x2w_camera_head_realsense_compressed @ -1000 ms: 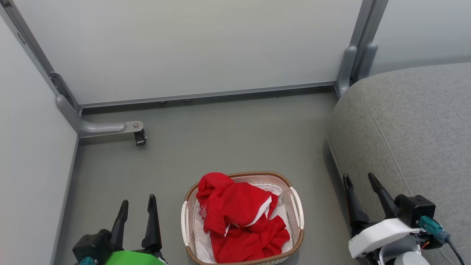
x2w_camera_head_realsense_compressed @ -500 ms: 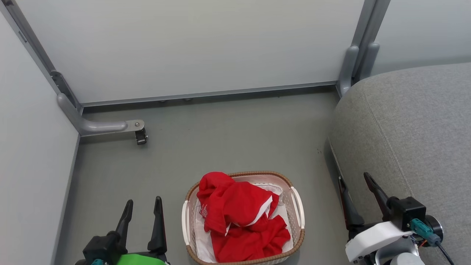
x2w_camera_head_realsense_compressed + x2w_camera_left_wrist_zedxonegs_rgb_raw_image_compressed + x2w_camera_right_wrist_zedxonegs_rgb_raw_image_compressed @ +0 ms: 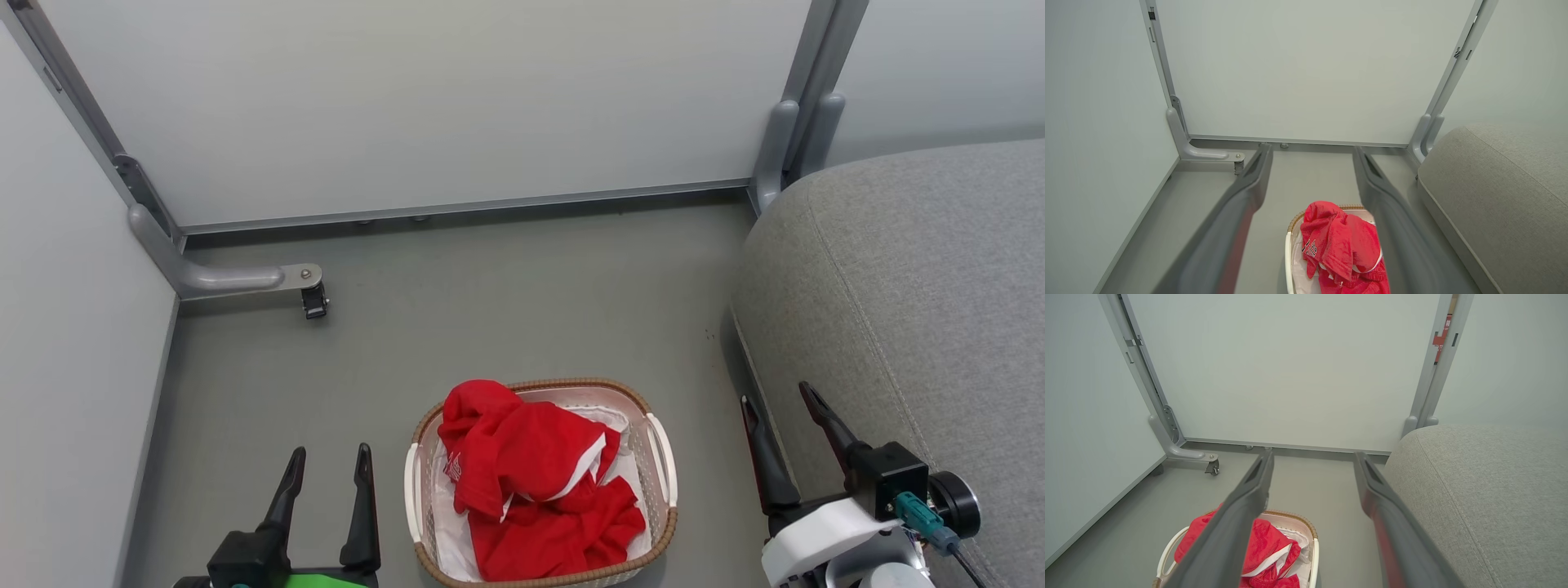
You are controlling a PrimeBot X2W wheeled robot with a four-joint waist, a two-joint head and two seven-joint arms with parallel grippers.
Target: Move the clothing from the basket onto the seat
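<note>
We cannot see the floor of the basket [image 3: 571, 384], since the clothing [image 3: 531, 465] and a white liner sheet [image 3: 445, 523] cover it, and the lower garment lies mostly under the upper one. The dark logo [image 3: 1310, 247] is creased in the left wrist view, so we cannot read its letters (in the head view it is too small). Both wrist views cut the basket at the bottom edge, and a blurred finger [image 3: 1396, 232] hides its right side in the left one. The seat [image 3: 914, 286] runs off the right and bottom edges. The left gripper [image 3: 331, 449] loses its body below the head view's edge. A red label [image 3: 1440, 335] on the post [image 3: 1431, 375] is too small to read.
</note>
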